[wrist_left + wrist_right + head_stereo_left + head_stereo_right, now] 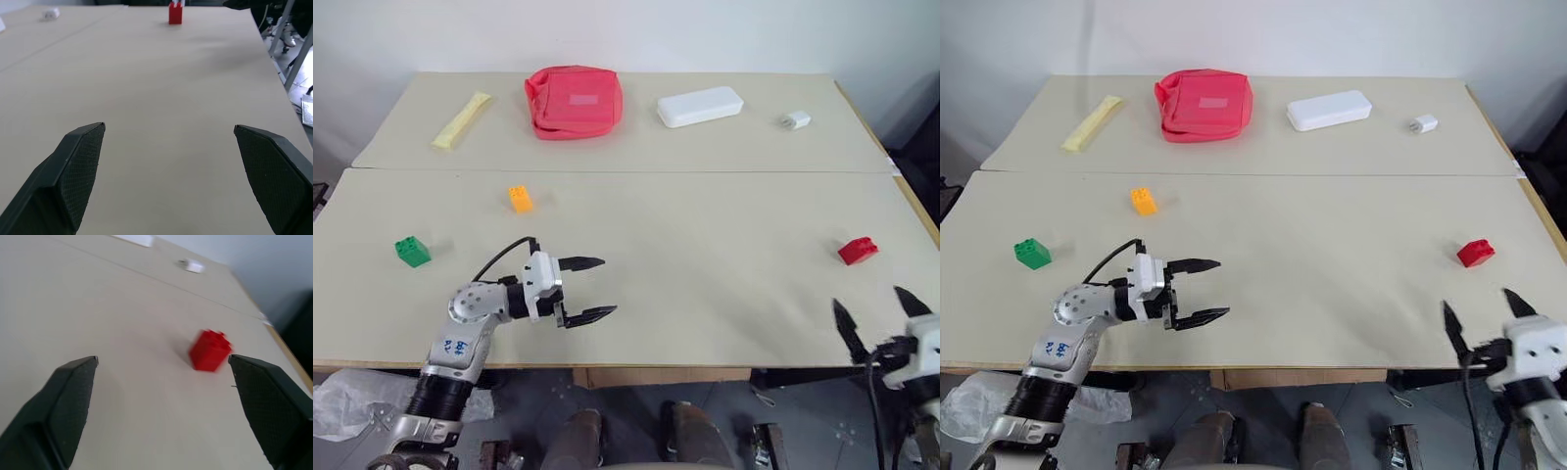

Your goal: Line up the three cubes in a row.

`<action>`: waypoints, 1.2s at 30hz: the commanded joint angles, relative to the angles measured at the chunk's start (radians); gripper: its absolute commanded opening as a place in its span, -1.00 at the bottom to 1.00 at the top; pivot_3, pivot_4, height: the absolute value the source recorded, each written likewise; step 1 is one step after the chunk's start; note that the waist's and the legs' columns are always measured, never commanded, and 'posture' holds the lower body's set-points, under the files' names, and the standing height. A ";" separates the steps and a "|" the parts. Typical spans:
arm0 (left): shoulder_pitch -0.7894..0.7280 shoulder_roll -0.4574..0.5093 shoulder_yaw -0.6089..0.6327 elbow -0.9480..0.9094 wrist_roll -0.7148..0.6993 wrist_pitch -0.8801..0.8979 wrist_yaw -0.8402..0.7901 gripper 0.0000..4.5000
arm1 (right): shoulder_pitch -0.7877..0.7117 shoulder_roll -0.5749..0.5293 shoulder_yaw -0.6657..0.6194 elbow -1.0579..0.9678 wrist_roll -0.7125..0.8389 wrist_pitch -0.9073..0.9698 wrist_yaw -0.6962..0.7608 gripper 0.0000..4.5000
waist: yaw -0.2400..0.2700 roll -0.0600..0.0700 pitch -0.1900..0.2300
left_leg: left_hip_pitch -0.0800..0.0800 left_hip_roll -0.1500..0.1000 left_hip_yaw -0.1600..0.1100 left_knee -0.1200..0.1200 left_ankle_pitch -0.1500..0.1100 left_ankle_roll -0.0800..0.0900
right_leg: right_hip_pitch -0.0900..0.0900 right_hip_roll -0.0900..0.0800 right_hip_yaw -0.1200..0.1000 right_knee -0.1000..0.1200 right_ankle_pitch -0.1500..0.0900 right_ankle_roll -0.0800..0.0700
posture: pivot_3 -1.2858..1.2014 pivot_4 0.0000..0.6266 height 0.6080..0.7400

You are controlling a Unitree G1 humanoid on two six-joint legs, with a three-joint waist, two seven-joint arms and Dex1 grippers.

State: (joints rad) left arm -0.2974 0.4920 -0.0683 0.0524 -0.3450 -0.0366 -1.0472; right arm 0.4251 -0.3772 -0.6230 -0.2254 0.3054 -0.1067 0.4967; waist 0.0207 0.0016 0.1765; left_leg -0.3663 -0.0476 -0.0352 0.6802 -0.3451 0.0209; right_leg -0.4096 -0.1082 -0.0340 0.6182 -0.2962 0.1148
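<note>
Item 1, green cube: studded glossy plastic block, sitting on the matte beige table at the far left, untouched.

Item 2, orange cube: same studded make, lying farther back, apart from the green.

Item 3, left gripper: 2 black textured fingers standing wide, holding nothing, hovering level over bare tabletop and pointing toward the right.

Item 4, red cube: blocky, studded, resting well apart at the far right.

Item 5, right gripper: fingers spread wide and empty, hanging at the near table edge just short of the red cube.

Status: the 3 cubes are lying scattered; no row is forming yet. The step in hand is judged to be the reach for the red cube. The next move is calling for the right fingers straddling it squarely, then carrying it toward the other 2.
</note>
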 commanded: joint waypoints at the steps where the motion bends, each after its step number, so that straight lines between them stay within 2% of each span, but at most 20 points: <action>1: -0.003 -0.004 0.003 -0.027 0.000 -0.005 0.005 0.99 | 0.022 -0.024 -0.039 0.012 0.052 -0.007 0.029 1.00 | -0.001 0.001 0.000 | 0.000 0.000 0.000 0.000 0.000 0.000 | 0.000 0.000 0.001 0.000 0.000 0.000 | 0.03 -0.52 1.00; 4: 0.004 -0.008 0.003 -0.047 0.005 -0.001 0.020 0.99 | -0.043 -0.110 -0.022 0.002 0.056 0.090 0.021 1.00 | -0.011 0.001 0.000 | 0.001 0.001 0.002 0.000 0.000 0.000 | -0.001 0.000 0.004 0.001 0.000 0.000 | 0.03 -0.52 1.00; 7: 0.014 -0.009 0.007 -0.059 0.014 -0.003 0.037 0.99 | -0.182 -0.209 -0.021 0.037 0.089 0.232 -0.011 1.00 | -0.022 0.001 0.000 | 0.003 0.001 0.006 0.000 0.000 0.001 | -0.001 0.000 0.008 0.001 0.001 0.002 | 0.03 -0.52 1.00; 11: 0.022 -0.004 0.021 -0.058 0.025 -0.012 0.060 0.99 | -0.380 -0.362 0.042 0.179 0.069 0.351 0.036 1.00 | -0.018 0.001 0.000 | 0.004 0.002 0.007 -0.001 0.001 0.001 | -0.001 0.000 0.009 0.001 0.001 0.002 | 0.03 -0.52 1.00; 14: 0.048 0.014 0.020 -0.107 -0.022 0.077 0.040 0.99 | -0.499 -0.441 0.114 0.306 0.042 0.388 0.081 1.00 | -0.015 0.001 0.000 | 0.003 0.001 0.007 -0.001 0.001 0.002 | -0.001 0.000 0.009 0.001 0.001 0.002 | 0.03 -0.52 1.00; 18: 0.128 0.034 0.043 -0.184 -0.030 0.102 0.057 0.99 | -0.664 -0.483 0.198 0.505 0.003 0.397 0.115 1.00 | -0.020 0.001 0.000 | 0.001 0.001 0.007 0.000 0.000 0.003 | -0.002 0.000 0.009 0.000 0.001 0.002 | 0.03 -0.52 1.00; 26: 0.162 0.031 0.052 -0.235 -0.029 0.130 0.094 0.99 | -0.770 -0.481 0.271 0.719 -0.043 0.356 0.165 1.00 | -0.016 0.001 0.000 | -0.001 0.000 0.007 0.002 0.000 0.003 | -0.003 -0.001 0.008 -0.002 0.002 0.003 | 0.03 -0.52 1.00; 29: 0.159 0.033 0.049 -0.238 -0.027 0.130 0.096 1.00 | -0.799 -0.478 0.279 0.780 -0.057 0.329 0.158 0.72 | -0.020 0.001 0.000 | -0.001 0.000 0.007 0.001 0.001 0.003 | -0.003 -0.001 0.008 -0.002 0.002 0.003 | 0.03 -0.52 1.00; 36: 0.134 0.042 0.058 -0.201 -0.020 0.113 0.088 1.00 | -0.792 -0.481 0.276 0.782 -0.028 0.288 0.266 -0.34 | -0.021 0.001 0.000 | -0.001 0.000 0.007 0.001 0.001 0.003 | -0.003 -0.001 0.008 -0.002 0.002 0.003 | 0.03 -0.52 1.00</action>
State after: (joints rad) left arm -0.1546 0.5262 -0.0263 -0.1404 -0.3555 0.0913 -0.9570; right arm -0.3699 -0.8452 -0.3293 0.5774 0.2548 0.1975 0.7287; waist -0.0003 0.0027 0.1761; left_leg -0.3677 -0.0471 -0.0279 0.6816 -0.3445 0.0238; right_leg -0.4123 -0.1089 -0.0265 0.6162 -0.2942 0.1183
